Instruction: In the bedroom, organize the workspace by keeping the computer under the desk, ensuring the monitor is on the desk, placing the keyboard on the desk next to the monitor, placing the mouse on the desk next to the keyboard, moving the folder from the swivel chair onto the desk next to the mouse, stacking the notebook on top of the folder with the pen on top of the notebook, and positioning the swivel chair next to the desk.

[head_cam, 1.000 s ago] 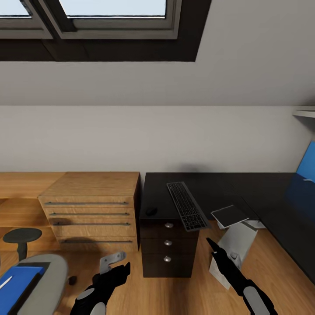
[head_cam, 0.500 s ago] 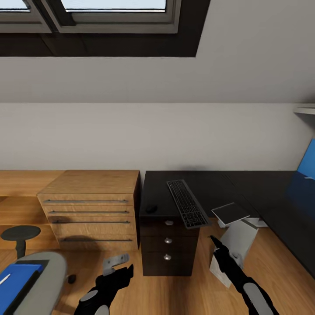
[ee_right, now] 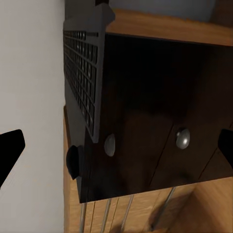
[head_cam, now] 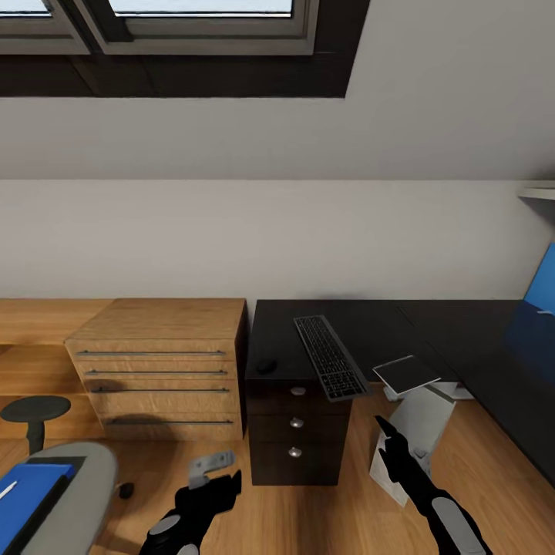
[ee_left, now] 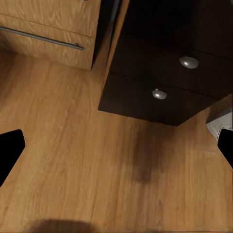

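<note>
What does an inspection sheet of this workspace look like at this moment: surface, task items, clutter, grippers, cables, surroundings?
Surface: glossy black L-shaped desk, top mostly bare.
Job's things: slim dark grey keyboard lies on the desk, its near end past the front edge; small black oval mouse on the desk, apart from it; bright blue folder on the grey swivel chair; light grey tower computer on the floor beside the drawer unit, a dark flat panel above it.
Clutter: nothing seen.
Grippers: left gripper and right gripper both open, empty, above the floor.
Cables: nothing seen.
Surroundings: light oak drawers, skylight, wood plank floor.
</note>
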Tool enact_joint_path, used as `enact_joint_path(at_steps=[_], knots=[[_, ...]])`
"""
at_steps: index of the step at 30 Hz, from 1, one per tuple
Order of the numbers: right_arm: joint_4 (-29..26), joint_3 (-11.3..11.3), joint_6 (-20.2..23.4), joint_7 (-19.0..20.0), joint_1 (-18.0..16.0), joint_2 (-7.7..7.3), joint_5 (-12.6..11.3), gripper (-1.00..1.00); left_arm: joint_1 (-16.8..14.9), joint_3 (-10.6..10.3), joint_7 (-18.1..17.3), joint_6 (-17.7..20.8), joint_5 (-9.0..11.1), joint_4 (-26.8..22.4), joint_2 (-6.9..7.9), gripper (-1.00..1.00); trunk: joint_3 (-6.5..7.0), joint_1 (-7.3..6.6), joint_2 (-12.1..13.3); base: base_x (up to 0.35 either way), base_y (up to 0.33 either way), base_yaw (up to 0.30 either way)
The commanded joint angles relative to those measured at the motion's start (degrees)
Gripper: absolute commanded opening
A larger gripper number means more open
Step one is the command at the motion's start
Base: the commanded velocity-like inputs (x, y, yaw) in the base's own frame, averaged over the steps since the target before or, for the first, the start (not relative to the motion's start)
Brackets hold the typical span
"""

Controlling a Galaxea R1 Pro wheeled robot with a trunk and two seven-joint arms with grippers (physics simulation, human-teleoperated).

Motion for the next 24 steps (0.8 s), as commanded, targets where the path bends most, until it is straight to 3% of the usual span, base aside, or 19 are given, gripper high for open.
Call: enact_joint_path(at_steps=[1, 4, 24], knots=[[0.0, -0.2, 0.5, 0.1, -0.1, 0.02, -0.4, 1.00, -0.1, -1.1, 0.6, 0.1, 0.5, -0.1, 0.13, 1.00, -0.06, 0.00, 0.0, 0.000, 0.000, 0.000], [0.1, -0.2, 0.5, 0.0, -0.1, 0.12, -0.5, 1.00, -0.1, -2.7, 0.5, 0.1, 0.5, -0.1, 0.36, 1.00, -0.06, 0.00, 0.0, 0.066, 0.000, 0.000], [0.3, -0.1, 0.4, -0.1, 0.0, 0.28, -0.4, 1.00, -0.1, -2.8, 0.4, 0.3, 0.5, -0.2, 0.41, 1.00, -0.06, 0.00, 0.0, 0.111, 0.000, 0.000]])
